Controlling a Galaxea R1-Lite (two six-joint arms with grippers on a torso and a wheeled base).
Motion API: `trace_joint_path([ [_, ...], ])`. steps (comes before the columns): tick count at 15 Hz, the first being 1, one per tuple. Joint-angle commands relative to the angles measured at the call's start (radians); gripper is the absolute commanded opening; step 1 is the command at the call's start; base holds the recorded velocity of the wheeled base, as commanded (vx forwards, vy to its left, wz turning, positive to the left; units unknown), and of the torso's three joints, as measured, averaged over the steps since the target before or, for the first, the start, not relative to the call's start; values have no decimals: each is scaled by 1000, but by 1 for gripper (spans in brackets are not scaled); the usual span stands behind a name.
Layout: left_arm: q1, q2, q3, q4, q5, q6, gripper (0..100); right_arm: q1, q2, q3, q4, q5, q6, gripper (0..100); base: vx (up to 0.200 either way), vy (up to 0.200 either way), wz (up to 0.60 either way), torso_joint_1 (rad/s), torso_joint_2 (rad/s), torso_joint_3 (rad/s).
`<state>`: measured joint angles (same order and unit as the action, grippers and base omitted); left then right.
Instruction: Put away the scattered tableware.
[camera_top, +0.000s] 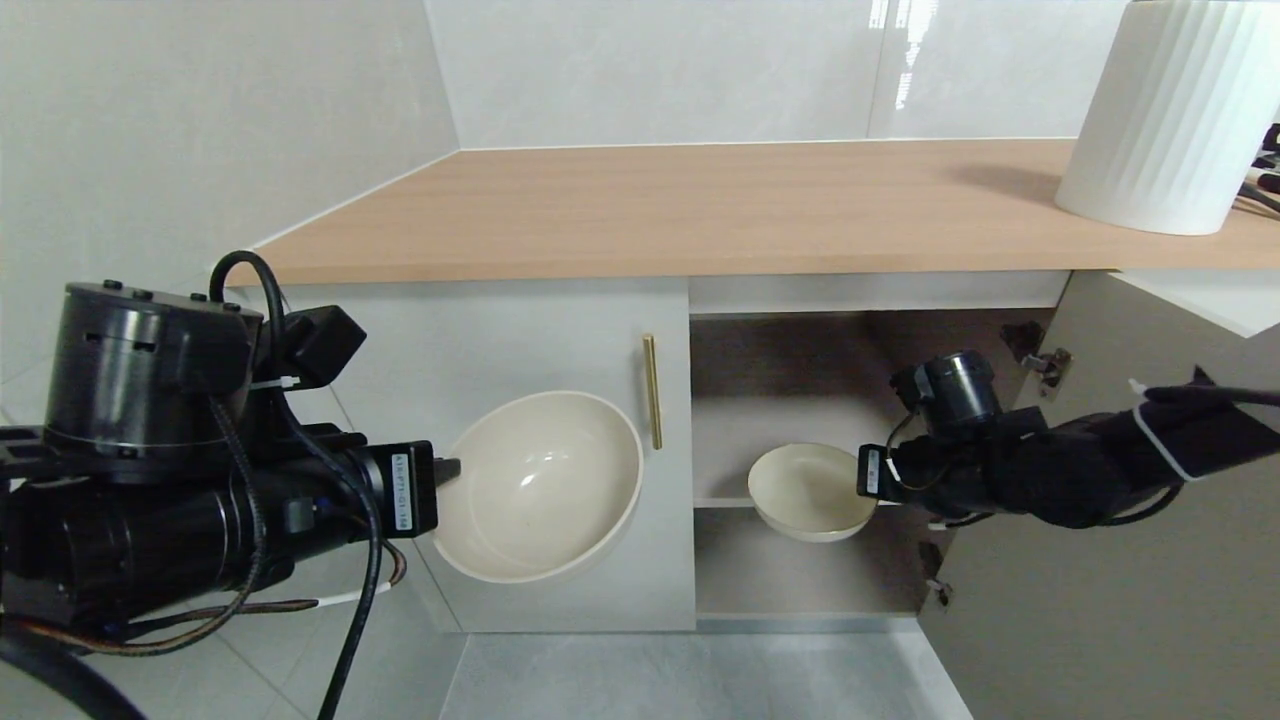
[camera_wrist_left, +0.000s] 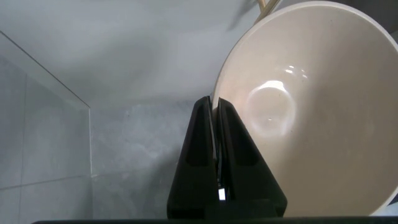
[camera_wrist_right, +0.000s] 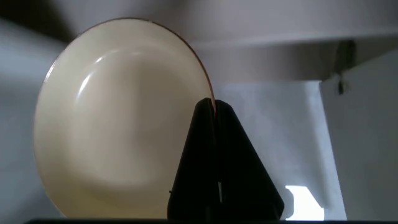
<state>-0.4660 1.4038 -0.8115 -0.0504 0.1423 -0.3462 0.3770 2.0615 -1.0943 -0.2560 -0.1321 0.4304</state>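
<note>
- Wooden countertop (camera_top: 700, 210) over a grey cabinet (camera_top: 560, 330), tiled walls and floor; left door shut, right compartment open.
- left gripper (camera_top: 445, 470) clenched on the rim of the large bowl (camera_top: 545, 485), held in the air before the shut door, beside the brass handle (camera_top: 650, 390).
- right gripper (camera_top: 872, 475) pinches the small bowl (camera_top: 805, 490) by its rim at the shelf (camera_top: 720, 503); can't tell if it's resting.
- Step, likely: stowing the small bowl. Next: seat it, let go, bring the large bowl across.
- White ribbed vessel (camera_top: 1170, 110) on the counter, far right.

The countertop (camera_top: 700, 210) is brightly lit; glare is caught on the wall tiles (camera_top: 900, 50) and the large bowl (camera_top: 540, 485), the open cupboard (camera_top: 800, 380) left shadowed.
</note>
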Motion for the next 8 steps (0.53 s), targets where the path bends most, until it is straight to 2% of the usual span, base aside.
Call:
trace_joint_path([
  [1,0,4,0,0,0,-1,0,-36,147,-108,-3,-34,17,0,0,0,0,0,0,0],
  [5,0,4,0,0,0,-1,0,-64,286,-222,-3,-149,47,0,0,0,0,0,0,0],
  [8,-3,17,0,0,2,-1,0,-66,321,-269,-3,-188,71,0,0,0,0,0,0,0],
])
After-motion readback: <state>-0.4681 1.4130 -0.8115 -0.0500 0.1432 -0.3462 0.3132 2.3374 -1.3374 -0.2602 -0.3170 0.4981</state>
